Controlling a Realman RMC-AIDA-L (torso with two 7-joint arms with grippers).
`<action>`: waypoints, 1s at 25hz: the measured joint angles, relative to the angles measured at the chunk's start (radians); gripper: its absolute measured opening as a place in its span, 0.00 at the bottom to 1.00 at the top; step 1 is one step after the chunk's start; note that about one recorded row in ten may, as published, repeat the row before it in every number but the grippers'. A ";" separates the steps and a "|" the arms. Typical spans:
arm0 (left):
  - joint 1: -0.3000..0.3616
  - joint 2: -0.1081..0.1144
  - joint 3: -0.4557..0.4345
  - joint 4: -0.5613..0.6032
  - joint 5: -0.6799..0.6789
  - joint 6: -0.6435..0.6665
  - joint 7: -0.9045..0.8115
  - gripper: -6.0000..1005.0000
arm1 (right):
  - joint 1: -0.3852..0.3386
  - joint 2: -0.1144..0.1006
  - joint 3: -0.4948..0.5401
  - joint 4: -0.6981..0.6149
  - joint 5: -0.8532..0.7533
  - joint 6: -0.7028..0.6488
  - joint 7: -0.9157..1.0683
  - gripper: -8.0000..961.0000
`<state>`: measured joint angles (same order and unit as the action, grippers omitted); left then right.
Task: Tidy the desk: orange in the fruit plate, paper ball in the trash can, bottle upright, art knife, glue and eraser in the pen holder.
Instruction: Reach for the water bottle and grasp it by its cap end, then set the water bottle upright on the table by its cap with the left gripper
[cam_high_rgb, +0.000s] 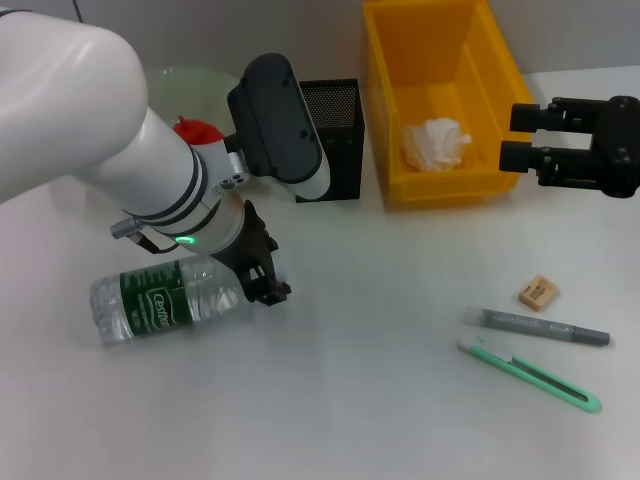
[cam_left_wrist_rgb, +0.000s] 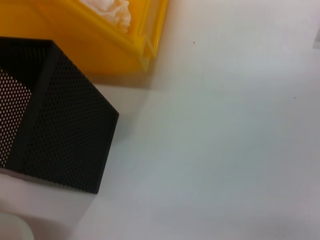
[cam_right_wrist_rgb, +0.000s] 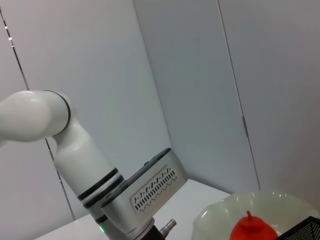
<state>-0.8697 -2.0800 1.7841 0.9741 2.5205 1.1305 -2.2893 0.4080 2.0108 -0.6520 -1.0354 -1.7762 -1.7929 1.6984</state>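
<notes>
Far left of the head view: bottle (cam_high_rgb: 165, 305) lying flat on the worktop (cam_high_rgb: 360, 400), long axis running roughly left to right, slightly tilted, neck end toward frame centre. Left end effector (cam_high_rgb: 268, 283) right at that neck end, fingers apart, contact hidden behind the wrist and dark housing, so cannot tell whether clamped on the neck. Clearly the nearer arm for the bottle; right arm well apart from it. Judged step in hand: gripping the neck end to stand the bottle upright, which calls for swinging that end up about the base at the far left.

Upper left, behind the arm: plate (cam_high_rgb: 190, 85) with the orange (cam_high_rgb: 196, 130) already in it, mostly hidden.

Upper centre: pen holder (cam_high_rgb: 335, 135), black mesh, nothing visible inside in the left wrist view. Just beside it, to the right: yellow bin (cam_high_rgb: 440, 100) with the paper ball (cam_high_rgb: 435, 142) already in it.

Upper right: right end effector (cam_high_rgb: 518, 138), held level above the worktop just beside the bin's right wall, fingers apart, gripping nothing.

Lower right: eraser (cam_high_rgb: 538, 292), glue (cam_high_rgb: 535, 326) and knife (cam_high_rgb: 530, 374), near one another, the latter two lying lengthwise left to right; all still outside the pen holder and nearer the right arm.
</notes>
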 joint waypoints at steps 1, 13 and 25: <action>0.000 0.000 0.000 0.000 0.002 0.000 0.001 0.66 | 0.000 0.000 0.000 0.000 0.000 0.001 0.000 0.68; 0.000 0.000 0.009 0.004 0.020 -0.002 0.003 0.45 | 0.002 0.002 0.000 0.001 0.000 0.001 0.000 0.68; 0.016 0.000 -0.014 0.103 0.002 0.075 0.005 0.44 | 0.005 0.000 0.009 0.018 0.000 0.001 -0.003 0.68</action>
<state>-0.8539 -2.0798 1.7697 1.0773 2.5228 1.2053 -2.2841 0.4127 2.0107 -0.6435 -1.0172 -1.7762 -1.7917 1.6951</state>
